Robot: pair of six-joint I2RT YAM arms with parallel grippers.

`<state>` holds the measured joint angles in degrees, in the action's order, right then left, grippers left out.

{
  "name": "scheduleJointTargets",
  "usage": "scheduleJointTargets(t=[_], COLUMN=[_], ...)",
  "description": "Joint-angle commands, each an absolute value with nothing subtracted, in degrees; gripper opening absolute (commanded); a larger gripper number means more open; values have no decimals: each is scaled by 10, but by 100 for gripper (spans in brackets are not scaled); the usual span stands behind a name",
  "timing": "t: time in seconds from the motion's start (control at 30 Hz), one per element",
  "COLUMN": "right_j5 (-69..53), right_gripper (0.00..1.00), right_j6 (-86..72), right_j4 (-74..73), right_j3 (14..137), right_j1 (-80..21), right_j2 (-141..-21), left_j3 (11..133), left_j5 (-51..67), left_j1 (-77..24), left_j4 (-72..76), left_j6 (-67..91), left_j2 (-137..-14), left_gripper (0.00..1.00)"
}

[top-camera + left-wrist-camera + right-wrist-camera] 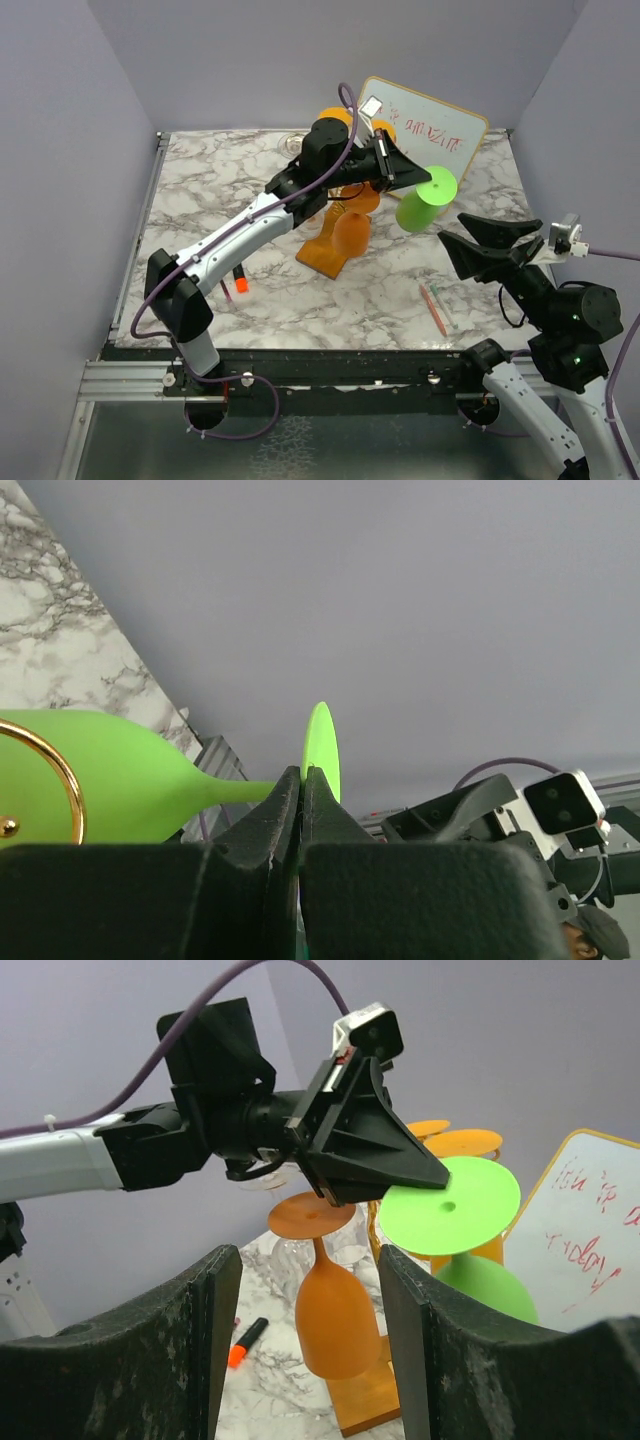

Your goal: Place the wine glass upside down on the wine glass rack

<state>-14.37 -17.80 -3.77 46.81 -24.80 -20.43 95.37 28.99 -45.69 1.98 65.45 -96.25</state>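
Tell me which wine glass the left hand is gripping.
The lime-green wine glass: the left hand pinches its round flat foot, with the bowl hanging down. The orange wine glasses beside it have no hand on them.

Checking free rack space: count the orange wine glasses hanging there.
3. One orange glass hangs upside down on the wine glass rack, nearest the right wrist camera; two more show their feet behind it. Others may be hidden.
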Motion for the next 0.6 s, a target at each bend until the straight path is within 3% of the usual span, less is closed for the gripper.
scheduleJointTargets(t=[0.0, 0.37, 0.57], right_j5=[-116, -104, -91], right_gripper=[62, 62, 62], right_j6=[-187, -189, -185], right_j4=[-50, -41, -37], right_j3=[482, 476, 475], right_j1=[-248, -247, -248], right_j2=[-192, -187, -183], left_j3=[1001, 1031, 1028], left_j5=[295, 196, 225], left_j1=[-449, -434, -416], left_j4=[17, -60, -52], left_j6=[665, 646, 669], left_j2=[-977, -988, -1005], left_gripper=[0, 0, 0])
